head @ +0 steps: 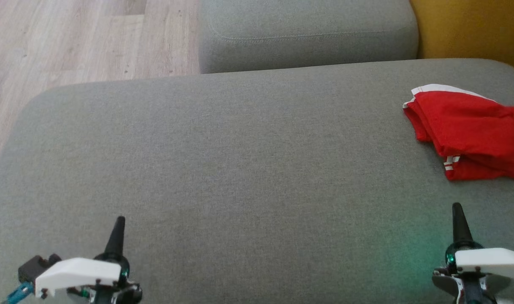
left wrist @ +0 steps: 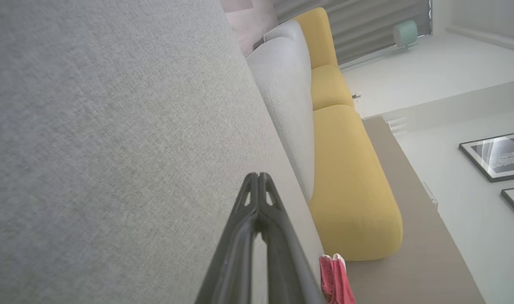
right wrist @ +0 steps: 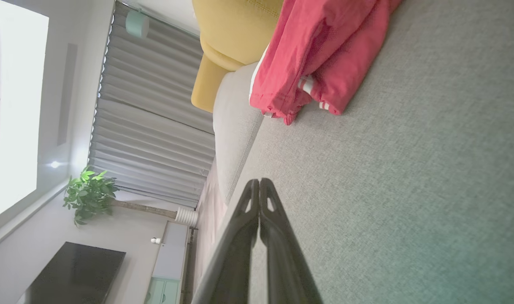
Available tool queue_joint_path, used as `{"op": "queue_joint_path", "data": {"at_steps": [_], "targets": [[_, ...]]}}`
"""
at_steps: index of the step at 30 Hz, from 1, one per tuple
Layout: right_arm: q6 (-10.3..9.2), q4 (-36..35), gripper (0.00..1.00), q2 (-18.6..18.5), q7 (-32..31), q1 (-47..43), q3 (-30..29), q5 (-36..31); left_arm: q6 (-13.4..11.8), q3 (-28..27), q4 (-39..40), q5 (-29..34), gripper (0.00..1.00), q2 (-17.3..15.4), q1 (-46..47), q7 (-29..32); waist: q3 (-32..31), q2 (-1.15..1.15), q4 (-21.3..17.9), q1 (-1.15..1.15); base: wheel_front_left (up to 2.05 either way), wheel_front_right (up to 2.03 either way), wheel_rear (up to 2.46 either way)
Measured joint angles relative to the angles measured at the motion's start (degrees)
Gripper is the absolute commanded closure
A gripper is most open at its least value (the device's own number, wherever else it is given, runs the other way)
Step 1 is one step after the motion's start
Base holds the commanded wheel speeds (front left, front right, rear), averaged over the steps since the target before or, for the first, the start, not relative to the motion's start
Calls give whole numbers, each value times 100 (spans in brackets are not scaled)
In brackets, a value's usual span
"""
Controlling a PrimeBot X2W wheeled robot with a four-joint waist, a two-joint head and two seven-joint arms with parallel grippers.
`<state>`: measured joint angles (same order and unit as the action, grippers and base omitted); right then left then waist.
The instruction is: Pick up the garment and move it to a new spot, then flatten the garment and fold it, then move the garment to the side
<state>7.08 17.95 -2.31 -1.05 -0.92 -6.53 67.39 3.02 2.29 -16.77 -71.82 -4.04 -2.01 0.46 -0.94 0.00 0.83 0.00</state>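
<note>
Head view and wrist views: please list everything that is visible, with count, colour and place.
garment: one, red with white trim, folded at the seat cushion's far right
seat cushion: one, grey, before the robot
second cushion: one, grey, beyond the seat cushion
sofa: one, yellow, far right
floor: pale wood, far left
curtain: one, grey, pleated
plant: one, green, near the curtain
framed pictures: two, black frames, white wall
left gripper: dark, shut, empty, near left
right gripper: dark, shut, empty, near right

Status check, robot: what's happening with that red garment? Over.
Left end effector shut, right end effector shut, both empty. Red garment folded on grey cushion, ahead of right one. Nothing between.
</note>
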Motion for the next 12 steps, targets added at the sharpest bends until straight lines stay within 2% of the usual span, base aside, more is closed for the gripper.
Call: {"op": "queue_joint_path", "data": {"at_steps": [12], "targets": [[0, -52, 100, 0, -177, 90, -42, 876, 112, -210, 12, -743, 100, 45, 141, 168, 41, 0, -31, 0, 0, 0, 0]]}}
